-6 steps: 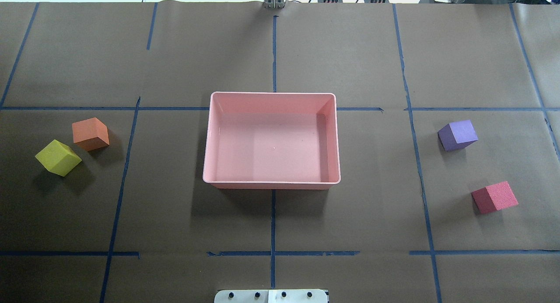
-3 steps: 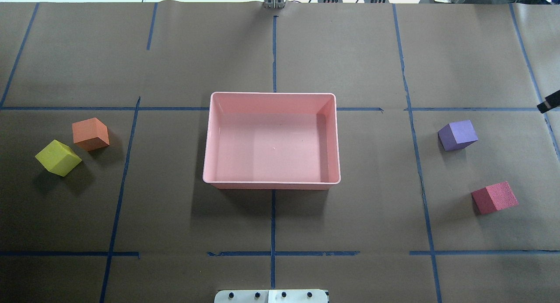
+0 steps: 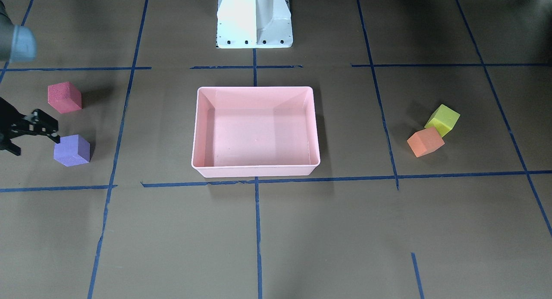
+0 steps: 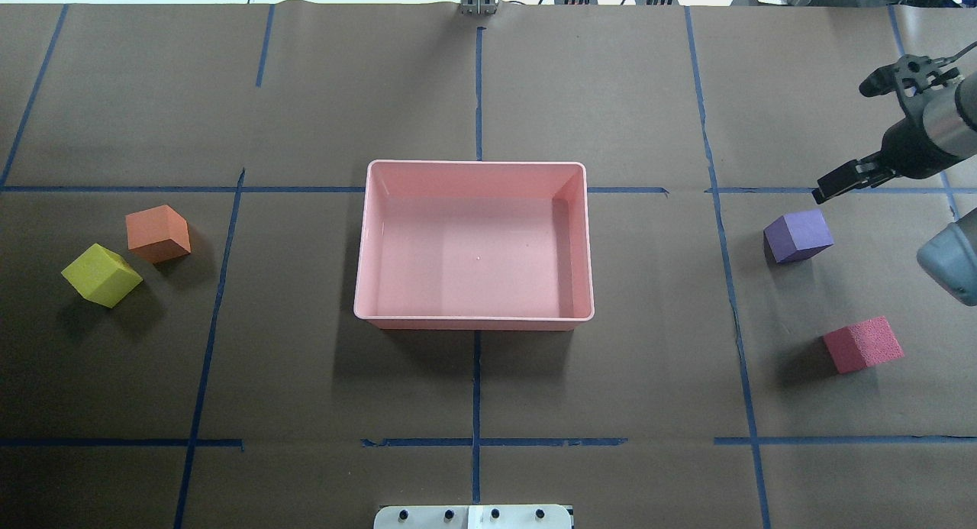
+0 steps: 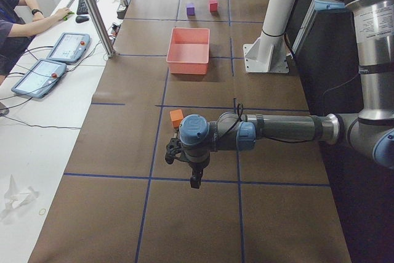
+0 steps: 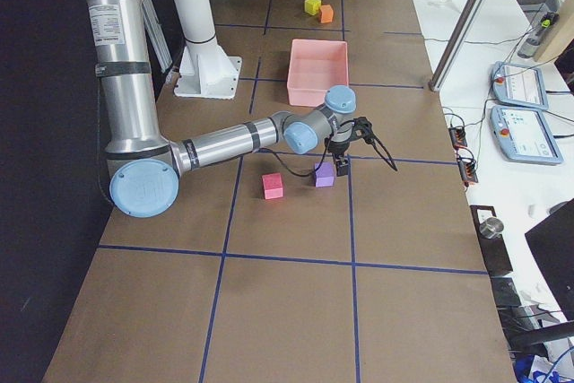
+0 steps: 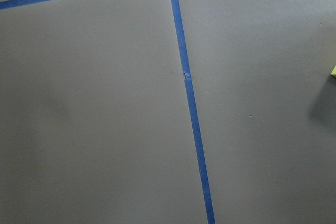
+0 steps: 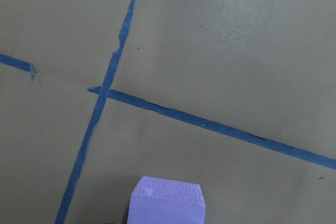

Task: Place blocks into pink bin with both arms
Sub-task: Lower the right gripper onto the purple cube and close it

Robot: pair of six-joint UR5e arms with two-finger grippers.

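The change is on the robot's right of the pink bin. A second ago that side of the overhead view shows only blocks, and half a second ago just a black fingertip at the edge. Now the right arm reaches in, and the right gripper hangs near the purple block, on the block's side away from the bin and a little farther from the robot. Its fingers are spread wide with nothing between them. The wrist camera catches only the block's top at the bottom of its view, so the gripper is not yet over it.

No block has shifted. The purple block and the red block sit well apart from the bin on its right. The orange block and the yellow-green block sit just beside each other, well to the bin's left. None is in the bin, so the task is only starting, probably with the purple block.

The left gripper shows only in the side view, high over the table beyond the orange block from the bin. I cannot tell how open its fingers are.
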